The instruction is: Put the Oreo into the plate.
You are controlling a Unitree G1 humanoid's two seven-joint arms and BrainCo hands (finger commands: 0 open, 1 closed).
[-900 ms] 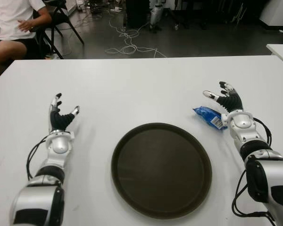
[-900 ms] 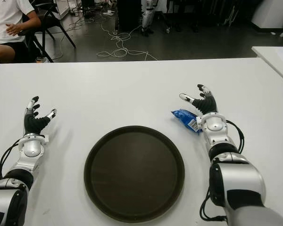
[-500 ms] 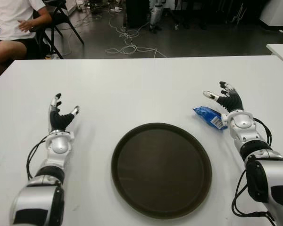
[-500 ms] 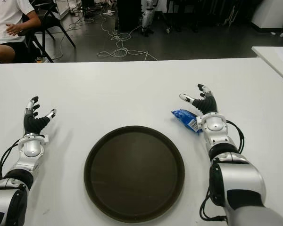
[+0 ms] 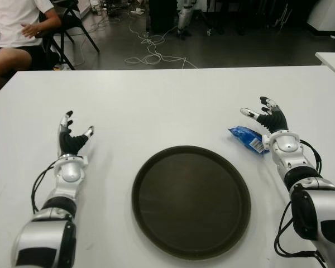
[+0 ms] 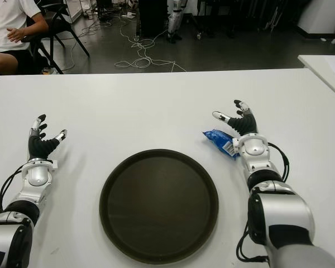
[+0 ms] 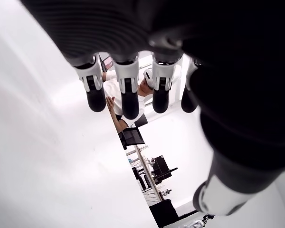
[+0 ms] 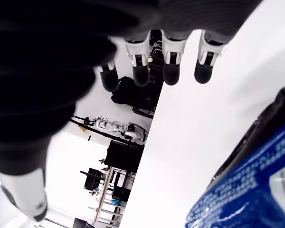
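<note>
A blue Oreo packet (image 5: 247,138) lies on the white table (image 5: 167,100) just beyond the right rim of the round dark plate (image 5: 191,201). My right hand (image 5: 266,113) is open with fingers spread, right beside the packet on its right side; the packet's blue wrapper (image 8: 256,190) shows close under the palm. My left hand (image 5: 71,131) is open too, far left of the plate, holding nothing. The plate holds nothing.
A person in a white shirt (image 5: 14,22) sits on a chair beyond the table's far left corner. Cables (image 5: 151,47) lie on the floor behind the table. Another white table's corner (image 5: 332,58) shows at the far right.
</note>
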